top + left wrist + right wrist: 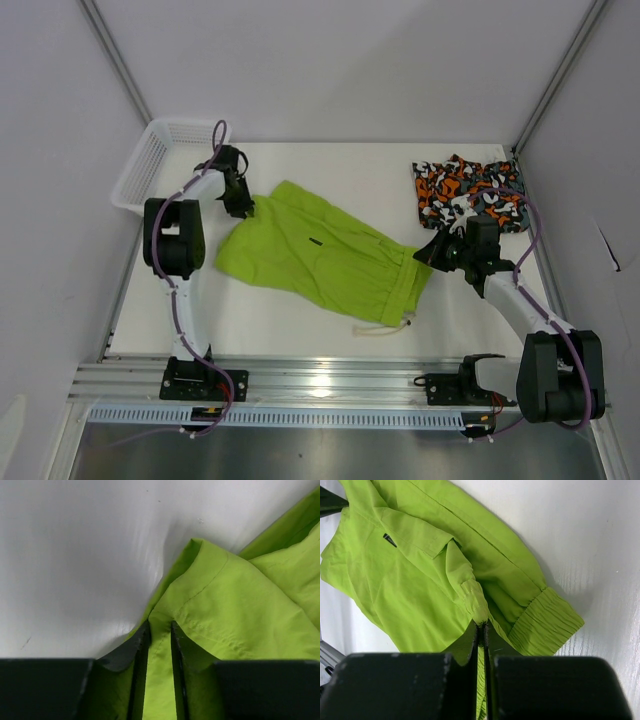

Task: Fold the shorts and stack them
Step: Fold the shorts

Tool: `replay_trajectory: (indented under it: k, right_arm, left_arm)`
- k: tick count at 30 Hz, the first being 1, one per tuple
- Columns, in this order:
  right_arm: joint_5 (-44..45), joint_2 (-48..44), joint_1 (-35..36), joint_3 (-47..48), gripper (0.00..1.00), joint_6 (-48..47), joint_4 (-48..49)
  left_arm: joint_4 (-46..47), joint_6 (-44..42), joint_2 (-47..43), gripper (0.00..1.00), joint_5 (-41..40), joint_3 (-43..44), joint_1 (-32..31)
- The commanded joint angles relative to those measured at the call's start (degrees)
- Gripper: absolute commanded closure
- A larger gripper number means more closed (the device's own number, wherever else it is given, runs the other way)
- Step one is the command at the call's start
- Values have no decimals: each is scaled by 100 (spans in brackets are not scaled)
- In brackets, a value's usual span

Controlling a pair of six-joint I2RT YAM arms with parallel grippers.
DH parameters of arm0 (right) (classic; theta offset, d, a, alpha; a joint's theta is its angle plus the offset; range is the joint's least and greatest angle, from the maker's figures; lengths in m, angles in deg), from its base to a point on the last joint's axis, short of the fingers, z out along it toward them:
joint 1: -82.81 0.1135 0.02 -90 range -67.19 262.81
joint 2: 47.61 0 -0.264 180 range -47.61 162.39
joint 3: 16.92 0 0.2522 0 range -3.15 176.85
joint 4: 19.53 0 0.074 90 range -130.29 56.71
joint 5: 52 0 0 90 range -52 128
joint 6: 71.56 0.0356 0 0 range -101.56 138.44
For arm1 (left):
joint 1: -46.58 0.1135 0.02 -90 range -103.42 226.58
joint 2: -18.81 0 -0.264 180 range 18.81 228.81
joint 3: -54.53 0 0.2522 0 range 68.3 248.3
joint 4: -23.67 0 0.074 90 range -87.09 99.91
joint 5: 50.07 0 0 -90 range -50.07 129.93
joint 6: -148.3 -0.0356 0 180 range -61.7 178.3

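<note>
The lime green shorts (320, 255) lie spread flat mid-table, with the white drawstring (385, 328) trailing off the waistband at the near right. My left gripper (243, 208) is at their far left leg hem. In the left wrist view its jaws (160, 625) stand narrow, closing on a fold of the green hem (225, 610). My right gripper (430, 250) is at the waistband end. In the right wrist view it (482, 625) is shut on a gathered bit of green waistband (540, 625). The camo shorts (465, 190) lie folded at the back right.
A white mesh basket (160, 160) stands at the back left corner, just behind the left arm. Grey walls close in the table on the left, back and right. An aluminium rail (320, 380) runs along the near edge.
</note>
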Motion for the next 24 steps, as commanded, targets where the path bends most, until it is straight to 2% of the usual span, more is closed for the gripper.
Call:
replay_trajectory:
  k: [1,6,10,19,24]
  right_arm:
    - [-82,-5,-45,-11,100,20,187]
    - [-82,31,-45,-2,100,11,187]
    - [-82,39,-36,-2,100,11,187]
    - [-38,110,-45,33,100,11,143]
    - [-73,-65,-45,15,100,46,82]
  left_arm:
    - [-93,-146,82,75,-223,210,-36]
    - [-75,-207,73,100,-136,201,-53]
    - [-75,-208,-23,100,-127,131,-53]
    - [241,-85,-928,100,-13,-300,-88]
    - [627,170,-1472,100,602,-713,-88]
